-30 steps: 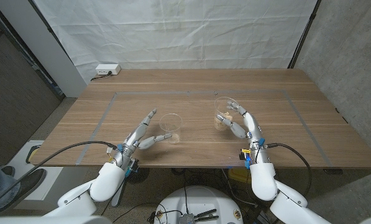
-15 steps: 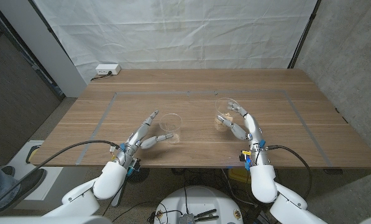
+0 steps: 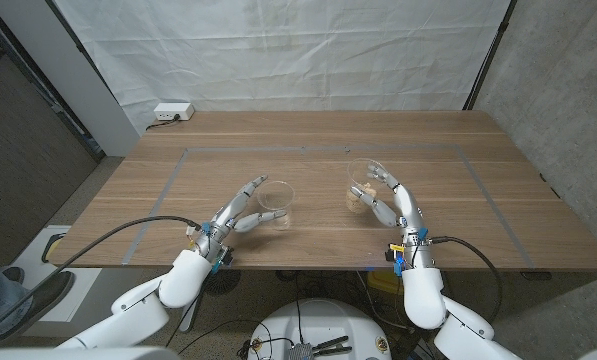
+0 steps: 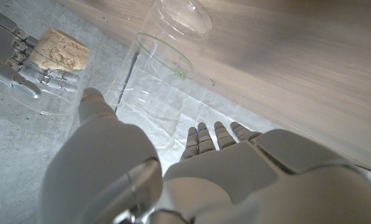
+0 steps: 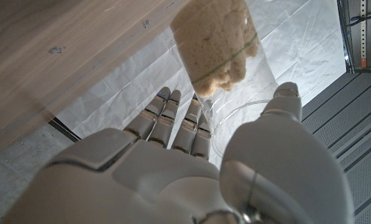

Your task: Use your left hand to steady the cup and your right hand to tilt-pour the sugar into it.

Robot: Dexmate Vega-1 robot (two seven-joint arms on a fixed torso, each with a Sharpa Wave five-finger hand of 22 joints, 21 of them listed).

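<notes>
Wide wood-grain tabletop [image 3: 308, 150], smooth and brown, with a faint taped rectangle marked on it. White wrinkled cloth [image 3: 278, 50] hangs behind. On the robot's left, the left hand [image 3: 240, 210] reaches toward the empty cup [image 3: 275, 203], fingers spread apart around its near side; whether they actually touch the clear wall, I cannot tell, and it grips nothing for certain. The cup is a clear plastic cylinder, standing upright near the middle of the tabletop, mouth up. Over to the right, the right hand [image 3: 388, 200] is wrapped around the sugar glass [image 3: 363, 180], a clear round tumbler. Its long axis is about upright, rim facing up. Inside sits a clump of brown sugar [image 5: 216, 37], coarse and grainy, packed at the base. The two vessels stand apart.
</notes>
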